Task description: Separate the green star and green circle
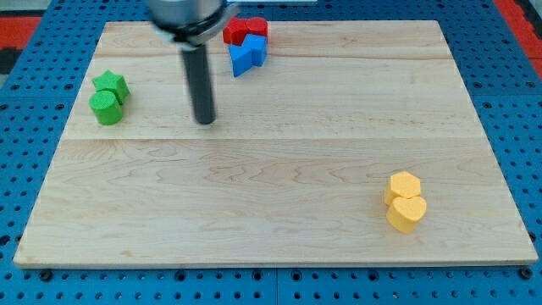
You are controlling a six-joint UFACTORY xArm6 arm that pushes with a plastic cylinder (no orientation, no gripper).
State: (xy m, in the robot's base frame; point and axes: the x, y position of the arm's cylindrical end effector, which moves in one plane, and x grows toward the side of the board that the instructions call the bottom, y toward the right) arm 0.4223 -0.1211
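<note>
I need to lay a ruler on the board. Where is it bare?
Bare: the middle, between my tip and the yellow hexagon block. Crowded: green star block touching green circle block; red block against blue block.

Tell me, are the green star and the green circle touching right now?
Touching. The camera view shows the green star pressed against the green circle with no board visible between them. My tip stands apart, toward the view's right.

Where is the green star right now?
The green star sits near the board's left edge in the camera view, touching the green circle just below it. My tip is off to their right.
</note>
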